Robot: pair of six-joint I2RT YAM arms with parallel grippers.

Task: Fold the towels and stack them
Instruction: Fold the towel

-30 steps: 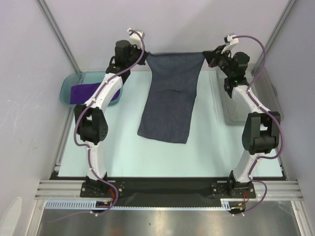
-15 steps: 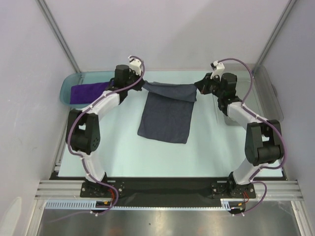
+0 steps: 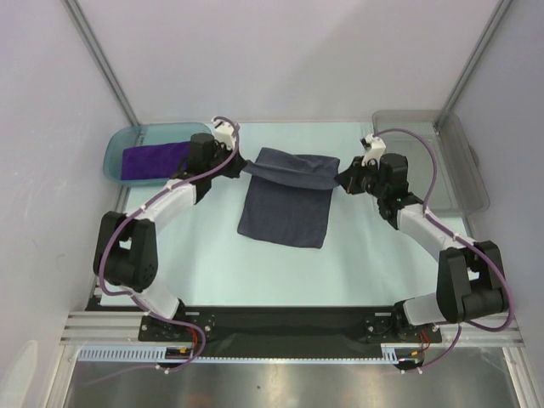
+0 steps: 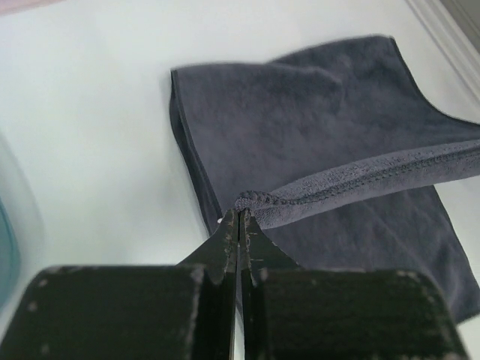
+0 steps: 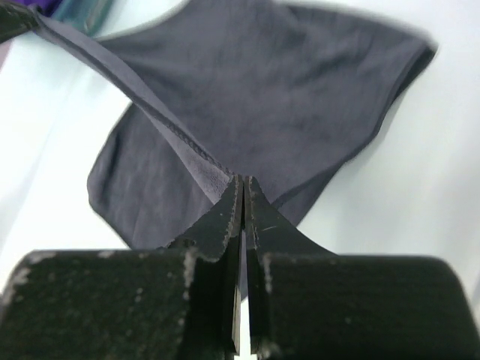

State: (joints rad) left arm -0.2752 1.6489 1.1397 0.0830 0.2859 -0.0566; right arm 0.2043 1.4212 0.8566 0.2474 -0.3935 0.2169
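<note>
My left gripper (image 4: 240,214) and right gripper (image 5: 242,180) each pinch tight on one corner of the grey towel (image 3: 283,208). Its lifted edge hangs over the rest (flat on the table (image 3: 212,255)). A purple towel (image 3: 153,159) lies in the teal tray (image 3: 115,151).
</note>
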